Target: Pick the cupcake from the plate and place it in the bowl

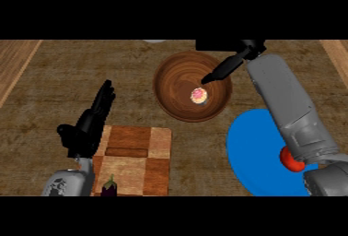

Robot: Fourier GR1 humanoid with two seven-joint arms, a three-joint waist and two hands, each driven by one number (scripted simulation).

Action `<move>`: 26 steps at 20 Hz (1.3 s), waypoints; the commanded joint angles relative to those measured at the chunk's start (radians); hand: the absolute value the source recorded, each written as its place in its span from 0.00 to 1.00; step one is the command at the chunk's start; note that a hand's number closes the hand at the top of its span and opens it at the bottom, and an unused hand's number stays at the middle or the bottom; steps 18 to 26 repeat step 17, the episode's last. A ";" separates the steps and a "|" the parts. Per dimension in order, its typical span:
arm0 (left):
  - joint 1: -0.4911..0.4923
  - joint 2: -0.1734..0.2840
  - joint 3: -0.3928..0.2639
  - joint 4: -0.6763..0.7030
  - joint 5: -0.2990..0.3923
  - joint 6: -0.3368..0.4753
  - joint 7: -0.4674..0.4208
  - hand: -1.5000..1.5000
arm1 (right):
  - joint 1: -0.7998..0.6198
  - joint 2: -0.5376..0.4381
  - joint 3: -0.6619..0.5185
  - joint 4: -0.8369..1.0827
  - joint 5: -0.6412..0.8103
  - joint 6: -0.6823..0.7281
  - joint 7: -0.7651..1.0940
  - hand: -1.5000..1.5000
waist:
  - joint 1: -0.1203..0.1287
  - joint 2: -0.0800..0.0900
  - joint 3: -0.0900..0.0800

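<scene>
The brown counter spreads under both my forearms. Just beside my right forearm, on its inner side, lies the blue plate, partly covered by that arm; a red tomato sits on it, tucked against the forearm. Beyond the plate, under my right hand, is the wooden bowl. Below my left hand lies a checkered wooden cutting board, with a purple eggplant near my left wrist.

My right hand reaches over the bowl's far rim, one finger stretched straight down toward the middle, holding nothing. The cupcake, pink-topped, rests inside the bowl just beneath that fingertip; I cannot tell whether they touch.

My left hand stands open over the counter, fingers straight and pointing away from me, well apart from the bowl.
</scene>
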 commanded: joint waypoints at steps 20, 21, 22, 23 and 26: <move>-0.015 -0.004 -0.002 -0.028 -0.006 0.002 0.035 0.50 | 0.089 -0.202 -0.011 0.093 -0.056 0.367 -0.165 0.00 | 0.004 0.003 0.001; -0.015 -0.004 -0.002 -0.028 -0.006 0.002 0.035 0.50 | 0.089 -0.202 -0.011 0.093 -0.056 0.367 -0.165 0.00 | 0.004 0.003 0.001; -0.015 -0.004 -0.002 -0.028 -0.006 0.002 0.035 0.50 | 0.089 -0.202 -0.011 0.093 -0.056 0.367 -0.165 0.00 | 0.004 0.003 0.001; -0.015 -0.004 -0.002 -0.028 -0.006 0.002 0.035 0.50 | 0.089 -0.202 -0.011 0.093 -0.056 0.367 -0.165 0.00 | 0.004 0.003 0.001; -0.015 -0.004 -0.002 -0.028 -0.006 0.002 0.035 0.50 | 0.089 -0.202 -0.011 0.093 -0.056 0.367 -0.165 0.00 | 0.004 0.003 0.001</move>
